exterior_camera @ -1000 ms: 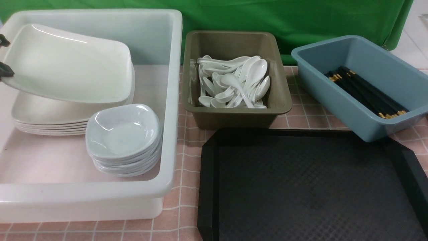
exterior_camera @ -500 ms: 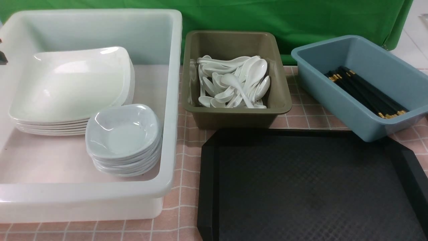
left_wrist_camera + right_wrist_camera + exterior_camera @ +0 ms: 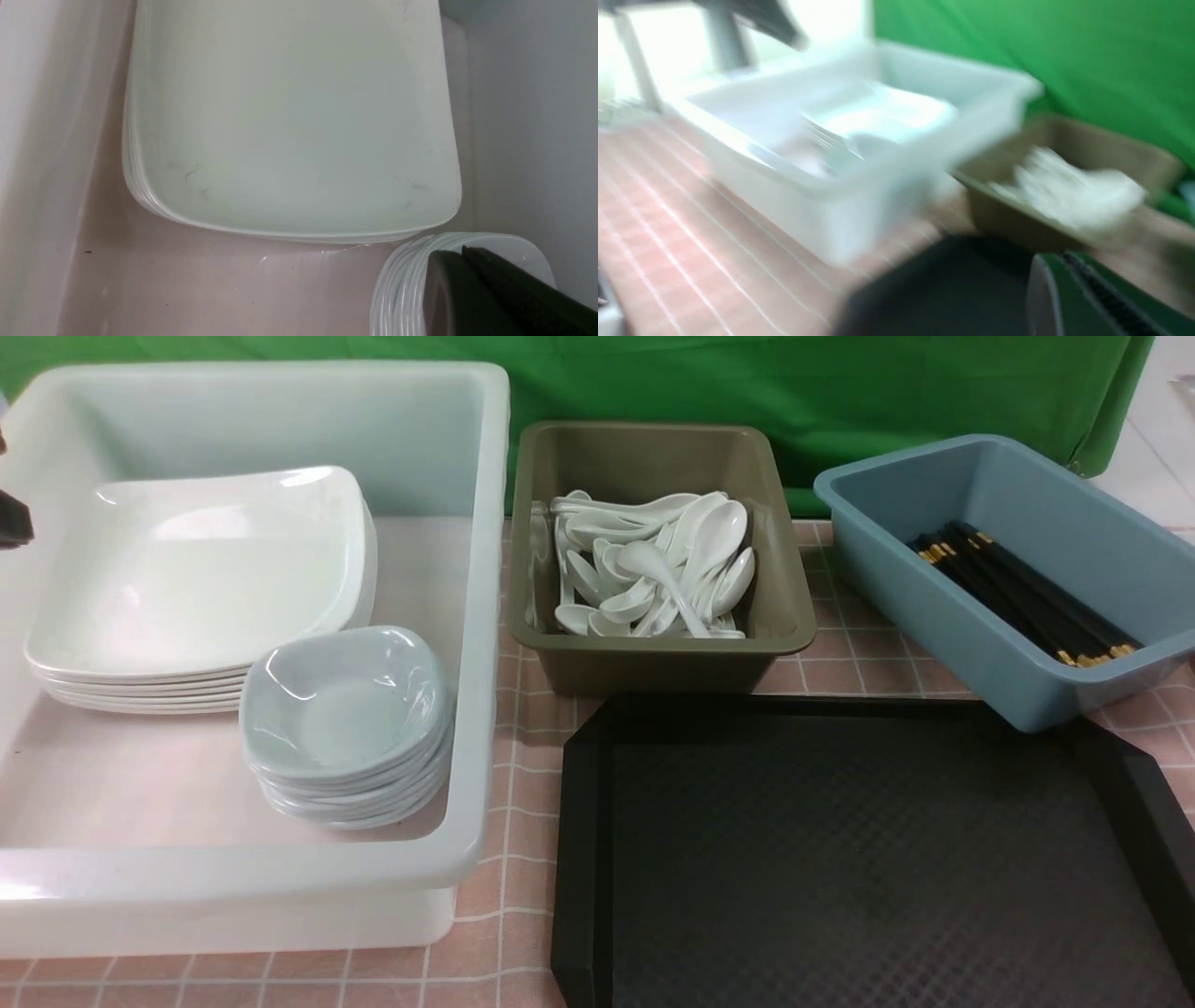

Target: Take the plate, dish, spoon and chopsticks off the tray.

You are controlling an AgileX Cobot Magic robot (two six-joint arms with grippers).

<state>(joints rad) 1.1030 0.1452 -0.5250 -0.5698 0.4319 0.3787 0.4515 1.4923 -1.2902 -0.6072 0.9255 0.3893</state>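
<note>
The black tray (image 3: pixel 840 859) lies bare at the front right. The plate (image 3: pixel 201 569) rests flat on top of a stack of like plates inside the white tub (image 3: pixel 476 616). My left gripper (image 3: pixel 461 253) is shut and empty. It hovers well to the left of the small dish (image 3: pixel 345 705) topping its own stack, and only its tip shows at the front view's left edge (image 3: pixel 13 527). White spoons (image 3: pixel 653 569) are heaped in an olive bin; I cannot tell the task's spoon among them. The chopsticks (image 3: pixel 1022 593) lie in a blue bin. My right gripper (image 3: pixel 1057 261), blurred, looks shut over the tray's corner.
The olive bin (image 3: pixel 658 653) stands behind the tray, and the blue bin (image 3: pixel 934 569) overlaps the tray's far right corner. A green backdrop (image 3: pixel 794 392) closes the back. A pink checked cloth (image 3: pixel 504 933) covers the table.
A second ago my left gripper held the plate tilted over the stack. The plate now lies flat on it, and the gripper has let go, shut and drawn back left.
</note>
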